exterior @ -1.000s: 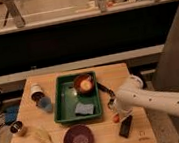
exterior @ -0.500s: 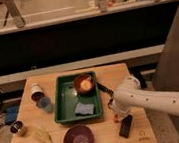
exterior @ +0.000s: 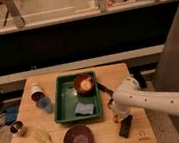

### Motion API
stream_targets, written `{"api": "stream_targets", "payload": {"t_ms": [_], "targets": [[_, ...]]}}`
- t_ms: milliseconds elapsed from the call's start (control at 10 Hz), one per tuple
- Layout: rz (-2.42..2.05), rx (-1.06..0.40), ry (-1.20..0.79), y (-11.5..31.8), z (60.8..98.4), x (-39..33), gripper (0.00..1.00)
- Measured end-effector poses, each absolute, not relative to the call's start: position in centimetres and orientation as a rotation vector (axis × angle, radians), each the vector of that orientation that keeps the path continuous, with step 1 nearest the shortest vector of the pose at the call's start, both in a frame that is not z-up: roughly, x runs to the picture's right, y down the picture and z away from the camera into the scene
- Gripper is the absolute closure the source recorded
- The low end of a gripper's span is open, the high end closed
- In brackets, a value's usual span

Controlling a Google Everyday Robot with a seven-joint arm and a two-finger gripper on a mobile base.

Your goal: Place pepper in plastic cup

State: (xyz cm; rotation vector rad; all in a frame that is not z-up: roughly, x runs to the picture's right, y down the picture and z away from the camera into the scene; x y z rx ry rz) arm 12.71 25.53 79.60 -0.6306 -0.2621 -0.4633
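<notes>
The blue plastic cup (exterior: 45, 104) stands upright at the table's left, beside the green tray (exterior: 61, 98). My gripper (exterior: 113, 112) is at the end of the white arm (exterior: 153, 102), low over the table just right of the tray and far from the cup. The arm hides most of the gripper. A small orange-red bit, seemingly the pepper (exterior: 115, 118), shows right under the gripper, next to the black remote (exterior: 125, 126). I cannot tell whether the gripper touches it.
The tray holds a brown bowl (exterior: 83, 83) with orange contents and a blue sponge (exterior: 83, 109). A purple bowl (exterior: 78, 140) sits at the front. A white-topped can (exterior: 36, 90), a small tin (exterior: 18, 128) and a yellowish item (exterior: 42, 136) are at the left.
</notes>
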Motion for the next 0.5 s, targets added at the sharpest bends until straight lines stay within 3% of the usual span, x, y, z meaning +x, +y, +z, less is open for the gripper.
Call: {"api": "stream_targets", "payload": {"t_ms": [500], "targets": [[-0.459,-0.646,-0.261,26.19,80.53,13.11,0.59]]}}
